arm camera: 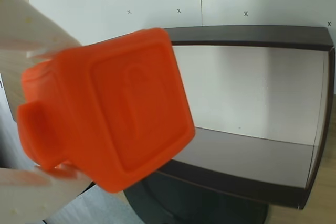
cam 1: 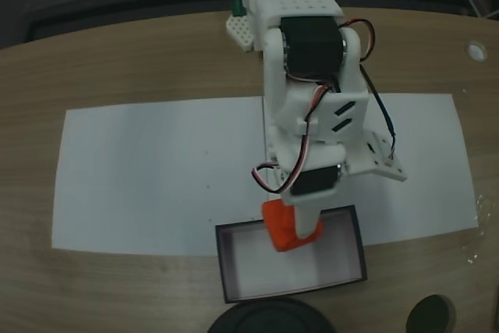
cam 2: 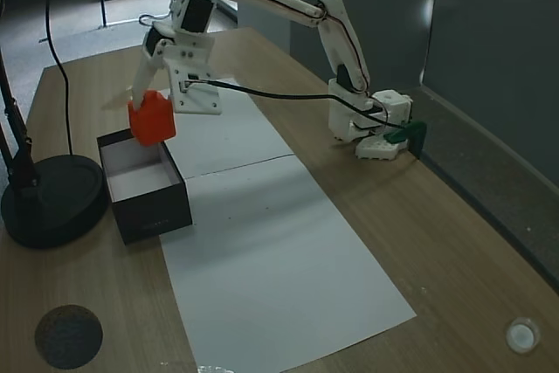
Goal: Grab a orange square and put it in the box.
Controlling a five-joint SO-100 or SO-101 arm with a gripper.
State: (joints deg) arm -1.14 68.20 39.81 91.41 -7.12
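Observation:
The orange square point(arm camera: 110, 114) fills the left half of the wrist view, tilted, with a raised mark on its face. My gripper point(cam 1: 295, 228) is shut on it, white fingers point(arm camera: 31, 30) pressing it from both sides. In both fixed views the orange square point(cam 1: 288, 230) point(cam 2: 152, 121) hangs above the box point(cam 1: 355, 228) point(cam 2: 162, 211), over the edge nearest the arm. The box point(arm camera: 252, 38) has thin black walls and a bare white floor.
A round black stand base point(cam 2: 52, 198) point(cam 1: 269, 319) sits right beside the box. White paper point(cam 1: 156, 169) covers the middle of the wooden table. A dark round disc point(cam 2: 68, 335) and a small white disc point(cam 2: 521, 335) lie near the table edges.

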